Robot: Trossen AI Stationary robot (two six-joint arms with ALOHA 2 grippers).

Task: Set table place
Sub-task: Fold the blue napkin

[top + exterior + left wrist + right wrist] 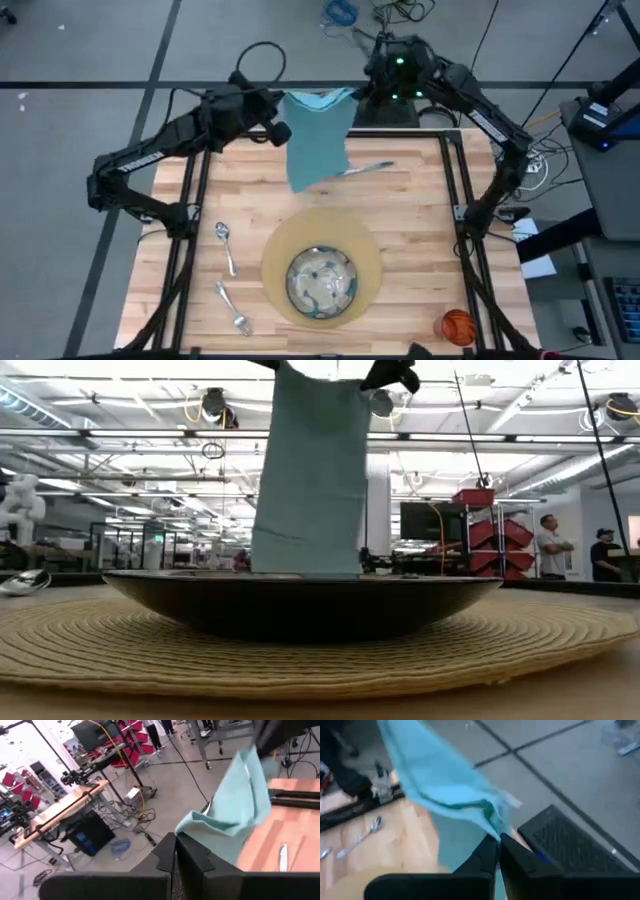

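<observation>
The round tan placemat (320, 650) fills the foreground of the low view, and the speckled grey dish (300, 605) sitting on it hides nearly all of the table (420, 240) behind. Only the dish's dark outer wall shows there; its inside shows only from above.

Beyond the dish, toward the table's far edge, the teal napkin (318, 140) hangs in the air, stretched between both arms. The left end effector (281, 131) pinches one upper corner with its fingers closed on the cloth, and the right end effector (362, 92) pinches the other the same way. In the low view both end effectors are cut off at the frame edge, and the napkin's lower hem drops out of sight behind the dish rim.

Just beyond the dish on the far side, the knife (368, 168) lies on the wood, its handle end covered by the hanging napkin. To the left of the dish lie the spoon (227, 245) and, nearer the front edge, the fork (232, 308). The orange cup (457, 326) stands to the right of the dish near the front corner, off the placemat.
</observation>
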